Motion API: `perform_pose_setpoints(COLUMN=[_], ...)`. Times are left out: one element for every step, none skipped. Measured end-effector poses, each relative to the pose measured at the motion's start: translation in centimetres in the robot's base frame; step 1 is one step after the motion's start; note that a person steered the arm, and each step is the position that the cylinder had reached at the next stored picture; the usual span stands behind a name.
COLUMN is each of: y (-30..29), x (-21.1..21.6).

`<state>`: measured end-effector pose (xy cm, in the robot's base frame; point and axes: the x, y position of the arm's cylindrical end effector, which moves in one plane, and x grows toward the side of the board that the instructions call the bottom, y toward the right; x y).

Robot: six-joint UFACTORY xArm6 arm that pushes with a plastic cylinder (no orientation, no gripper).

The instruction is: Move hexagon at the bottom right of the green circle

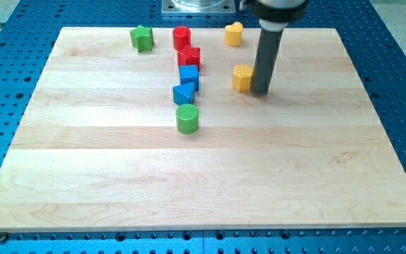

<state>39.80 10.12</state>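
Nearest the camera, the lower half of the wooden board [203, 190] holds no blocks, so nothing lies in the way down there.

Just above mid-frame, a bit left of centre, stands the green circle [187, 118], i.e. the ref. block. The target spot, to its bottom right in the frame, holds nothing yet.

Directly above the green circle sits a blue block [183, 93], wedge-like, exact shape hard to call, touching or nearly touching a blue cube [189, 76] above it. Then a red block [189, 56], star-ish, and a red cylinder [181, 37] at the top of that column.

Right of the column, upper centre of the frame, is the yellow hexagon [242, 77], the task's block. It's up and to the right of the green circle, well apart from it. My tip [261, 92] stands right beside the hexagon's right side, touching or all but touching. It's a plain rod w/ no jaws, so nothing opens or shuts and nothing is held; it can only push.

Far edge: a green star [142, 37] at upper left, a yellow heart-like block [233, 33] at upper centre.

Progress, as I judge it: approach done, push not yet showing results. Left to do: slide the hexagon down and left approx. diagonally, then stop short of the green circle. From the right side a push goes mostly left, toward the blue blocks, so the tip prob. needs to get above the hexagon too.
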Motion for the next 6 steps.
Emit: perform_pose_setpoints(y=[2.7, 1.7, -1.6, 0.1, -2.9, -5.7], x=[-1.8, -4.4, -2.3, -5.6, -8.5, -3.5])
